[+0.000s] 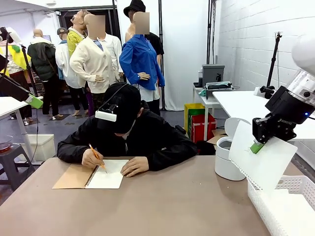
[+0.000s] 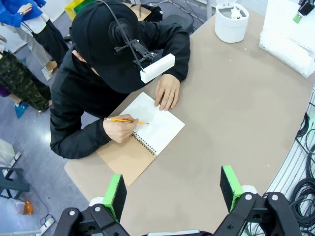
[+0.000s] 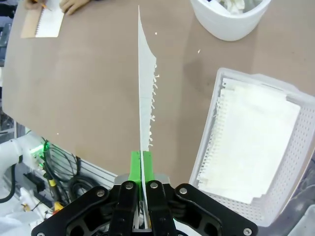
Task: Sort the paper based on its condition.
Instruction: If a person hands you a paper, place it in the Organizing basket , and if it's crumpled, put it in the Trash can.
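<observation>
My right gripper (image 1: 255,146) is shut on a smooth white sheet of paper (image 1: 263,160) and holds it in the air above the white mesh basket (image 1: 283,201). The right wrist view shows this sheet (image 3: 144,88) edge-on, pinched between the green pads of the right gripper (image 3: 142,164), with a ragged torn edge. Flat white sheets (image 3: 256,137) lie in the basket (image 3: 212,118). Crumpled paper (image 3: 234,6) sits in the round white bin (image 3: 221,24). High over the table, my left gripper (image 2: 173,191) stands open with nothing between its fingers.
A person in black sits at the far side, writing with a pencil in a spiral notebook (image 1: 106,174) with a tan cover. The bin (image 1: 225,162) stands left of the basket. The brown table (image 1: 162,206) is bare in the middle and front.
</observation>
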`<control>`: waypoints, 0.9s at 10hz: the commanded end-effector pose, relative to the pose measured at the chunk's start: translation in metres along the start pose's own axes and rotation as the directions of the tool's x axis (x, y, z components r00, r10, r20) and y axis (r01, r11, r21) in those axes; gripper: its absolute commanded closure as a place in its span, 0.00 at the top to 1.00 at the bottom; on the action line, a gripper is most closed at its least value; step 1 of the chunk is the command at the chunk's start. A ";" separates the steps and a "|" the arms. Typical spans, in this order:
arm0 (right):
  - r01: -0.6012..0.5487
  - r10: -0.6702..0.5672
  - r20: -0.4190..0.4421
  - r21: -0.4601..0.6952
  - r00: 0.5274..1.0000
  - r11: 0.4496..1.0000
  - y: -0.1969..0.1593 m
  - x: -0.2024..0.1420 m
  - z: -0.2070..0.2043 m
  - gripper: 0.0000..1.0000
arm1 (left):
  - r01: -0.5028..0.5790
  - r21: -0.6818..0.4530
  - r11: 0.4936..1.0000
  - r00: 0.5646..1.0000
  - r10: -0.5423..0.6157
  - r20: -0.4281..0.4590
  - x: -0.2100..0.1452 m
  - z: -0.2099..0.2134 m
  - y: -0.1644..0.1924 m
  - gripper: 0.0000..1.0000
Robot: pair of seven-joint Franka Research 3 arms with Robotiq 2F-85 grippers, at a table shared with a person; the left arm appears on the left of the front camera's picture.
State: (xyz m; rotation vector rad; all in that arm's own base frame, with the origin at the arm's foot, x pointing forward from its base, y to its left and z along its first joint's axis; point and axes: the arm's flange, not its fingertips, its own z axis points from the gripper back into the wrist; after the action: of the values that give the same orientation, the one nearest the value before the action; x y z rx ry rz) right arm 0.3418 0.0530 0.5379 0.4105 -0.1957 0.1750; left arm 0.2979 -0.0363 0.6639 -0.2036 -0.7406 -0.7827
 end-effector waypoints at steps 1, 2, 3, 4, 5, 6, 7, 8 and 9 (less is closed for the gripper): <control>-0.024 0.024 0.001 -0.016 1.000 1.000 -0.001 0.001 -0.001 0.00 | -0.003 0.003 1.000 1.000 0.003 0.004 -0.001 0.000 0.001 1.00; -0.024 0.024 0.001 -0.016 1.000 1.000 -0.001 0.001 -0.001 0.00 | -0.003 0.003 1.000 1.000 0.003 0.004 -0.001 0.000 0.001 1.00; -0.024 0.024 0.001 -0.016 1.000 1.000 -0.001 0.001 -0.001 0.00 | -0.003 0.003 1.000 1.000 0.003 0.004 -0.001 0.000 0.001 1.00; -0.004 0.004 -0.001 0.001 1.000 1.000 0.001 0.000 0.000 0.00 | -0.003 0.003 1.000 1.000 0.003 0.004 -0.001 0.000 0.001 1.00; -0.022 0.022 -0.004 -0.010 1.000 1.000 -0.005 -0.007 -0.003 0.00 | -0.003 0.003 1.000 1.000 0.003 0.004 -0.001 0.000 0.001 1.00; 0.002 -0.001 0.022 -0.039 1.000 0.999 -0.013 -0.019 -0.003 0.00 | -0.003 0.003 1.000 1.000 0.003 0.004 -0.001 0.000 0.001 1.00; 0.024 -0.022 0.028 -0.080 0.999 0.996 -0.021 -0.033 0.003 0.00 | -0.003 0.003 1.000 1.000 0.003 0.004 -0.001 0.000 0.001 1.00; 0.039 -0.037 0.025 -0.093 0.999 0.995 -0.033 -0.040 0.007 0.00 | -0.003 0.003 1.000 1.000 0.003 0.004 -0.001 0.000 0.001 1.00; 0.065 -0.061 0.038 -0.117 0.997 0.991 -0.046 -0.048 0.007 0.00 | -0.003 0.003 1.000 1.000 0.003 0.004 -0.001 0.000 0.001 1.00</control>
State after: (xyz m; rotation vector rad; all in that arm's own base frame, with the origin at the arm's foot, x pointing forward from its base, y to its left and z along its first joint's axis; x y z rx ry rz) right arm 0.3139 0.0144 0.5238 0.3356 -0.2164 0.1246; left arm 0.2979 -0.0363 0.6638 -0.2036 -0.7406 -0.7827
